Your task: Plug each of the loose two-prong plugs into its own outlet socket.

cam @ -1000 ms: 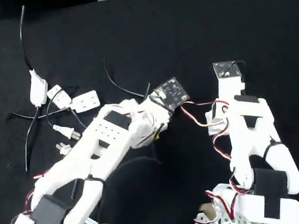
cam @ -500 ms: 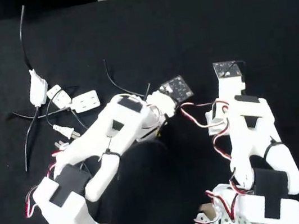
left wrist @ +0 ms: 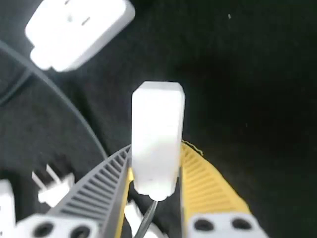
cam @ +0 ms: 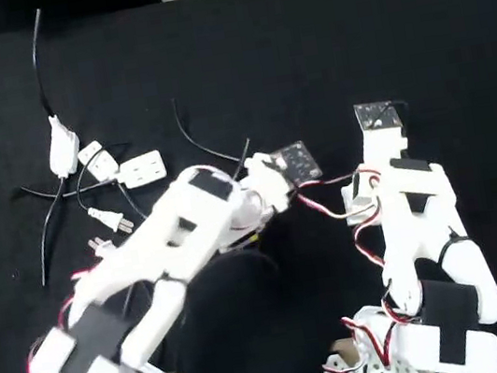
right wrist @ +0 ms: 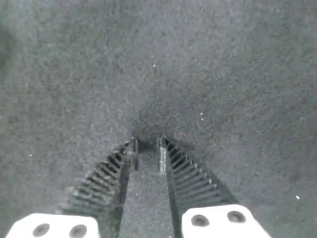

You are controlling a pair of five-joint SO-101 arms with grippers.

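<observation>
**Left arm.** Your left gripper (left wrist: 156,148) is closed on a white connector (left wrist: 157,119). The grey finger (left wrist: 99,193) and the yellow finger (left wrist: 203,183) press its two long sides, and a dark lead (left wrist: 148,220) leaves its rear end between them. The faces you can see do not show whether it is a plug or a socket. In the high view the left arm (cam: 171,236) ends over the middle of the bench (cam: 452,40).

**Task items.** Beyond the connector an outlet socket (left wrist: 79,27) lies flat with its two slots facing up. In the high view that outlet socket (cam: 142,168) is on the left half of the bench, about midway between the far and near edges. Just beside it, toward the left edge, sit a smaller white block (cam: 93,159) and a white adapter (cam: 62,145). The adapter's black cable (cam: 39,68) runs toward the far edge. The first plug (cam: 110,221) lies on the near side of the socket. The second plug (cam: 100,247) lies just beside the left arm. Neither is seated in a socket.

**Right arm.** Your right gripper (right wrist: 147,144) has its jaws a narrow gap apart with nothing between them, tips close over the black cloth. The right arm (cam: 413,208) stands on the right half of the bench, well apart from the plugs.
</observation>
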